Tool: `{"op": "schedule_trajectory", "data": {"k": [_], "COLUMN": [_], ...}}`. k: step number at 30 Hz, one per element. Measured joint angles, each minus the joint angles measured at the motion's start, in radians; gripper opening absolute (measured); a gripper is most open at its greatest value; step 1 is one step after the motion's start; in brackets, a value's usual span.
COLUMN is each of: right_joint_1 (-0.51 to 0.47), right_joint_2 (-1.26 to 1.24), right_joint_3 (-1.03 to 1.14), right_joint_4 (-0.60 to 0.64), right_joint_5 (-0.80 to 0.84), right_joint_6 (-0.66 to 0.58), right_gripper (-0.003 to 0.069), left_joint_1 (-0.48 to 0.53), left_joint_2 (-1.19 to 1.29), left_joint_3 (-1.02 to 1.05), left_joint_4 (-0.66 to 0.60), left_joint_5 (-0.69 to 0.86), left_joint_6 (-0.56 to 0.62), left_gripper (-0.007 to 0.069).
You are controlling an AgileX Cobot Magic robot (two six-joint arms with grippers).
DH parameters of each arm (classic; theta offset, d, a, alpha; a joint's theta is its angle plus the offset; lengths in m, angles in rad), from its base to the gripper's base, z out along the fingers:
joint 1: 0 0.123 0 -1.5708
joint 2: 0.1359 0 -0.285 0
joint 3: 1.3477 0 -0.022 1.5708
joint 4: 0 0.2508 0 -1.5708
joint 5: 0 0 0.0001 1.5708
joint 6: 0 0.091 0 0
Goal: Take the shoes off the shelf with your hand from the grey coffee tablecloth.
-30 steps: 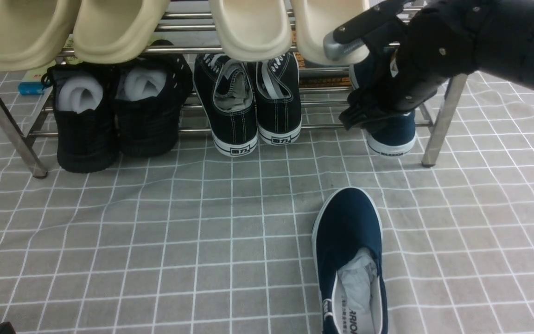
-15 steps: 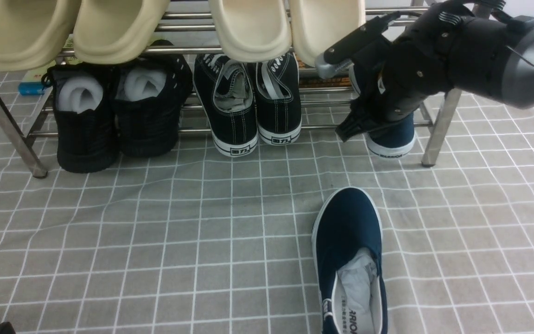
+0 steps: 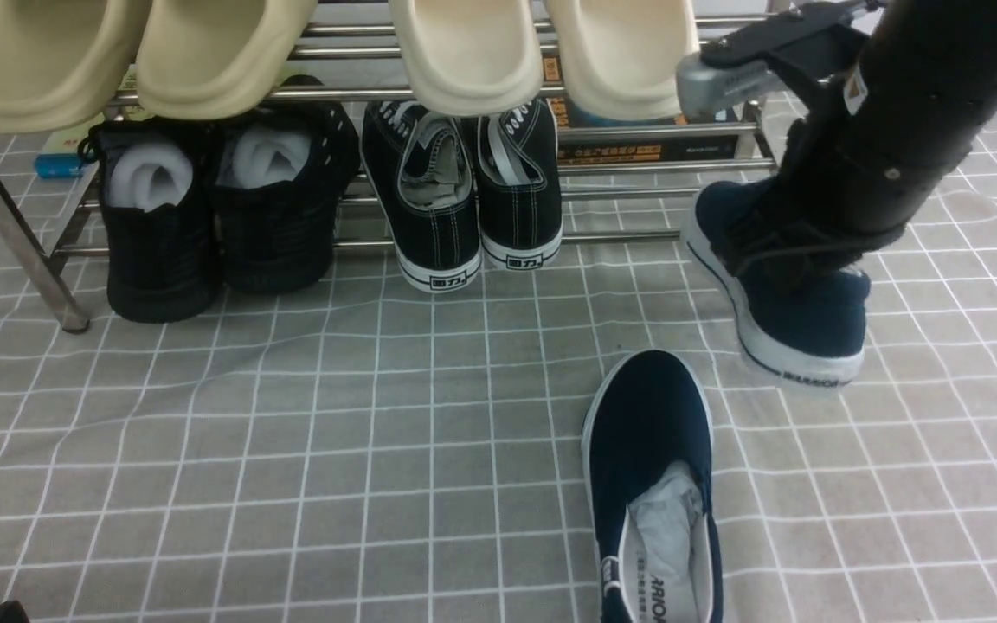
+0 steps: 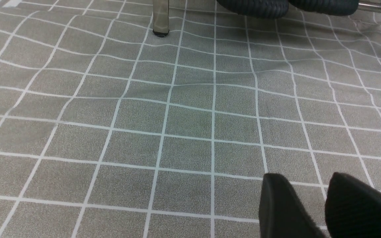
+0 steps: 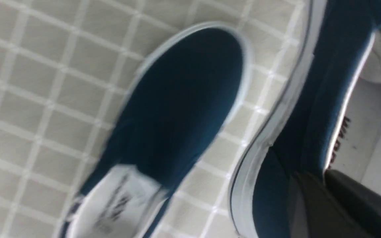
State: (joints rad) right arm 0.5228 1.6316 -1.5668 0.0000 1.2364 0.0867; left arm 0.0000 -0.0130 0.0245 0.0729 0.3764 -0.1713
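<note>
Right jaws clamped on navy shoe (image 3: pixel 801 322), off shelf (image 3: pixel 628 131), open tablecloth (image 3: pixel 291 433) beneath

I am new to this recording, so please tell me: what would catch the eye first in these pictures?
The right tool grips a navy shoe by its side wall, tilted in front of the right end of the shelf. Its partner lies alone on the grey checked cloth, nearer the camera.
</note>
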Motion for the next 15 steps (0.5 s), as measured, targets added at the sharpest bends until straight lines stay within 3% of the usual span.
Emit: {"op": "schedule_trajectory", "data": {"k": [3, 15], "right_joint_1": [0.0, 0.0], "right_joint_2": [-0.021, -0.026], "right_joint_3": [0.08, 0.331], "right_joint_4": [0.062, 0.098], "right_joint_5": [-0.003, -0.034], "right_joint_6": [-0.029, -0.044], "right_gripper": [0.0038, 0.0038], "left_joint_1": [0.0, 0.0], "left_joint_2": [0.0, 0.0], "left_joint_3": [0.0, 0.0], "left_joint_4": [0.0, 0.0], "left_joint_5": [0.0, 0.0], "left_joint_6": [0.0, 0.0], "left_gripper": [0.0242, 0.0242]}}
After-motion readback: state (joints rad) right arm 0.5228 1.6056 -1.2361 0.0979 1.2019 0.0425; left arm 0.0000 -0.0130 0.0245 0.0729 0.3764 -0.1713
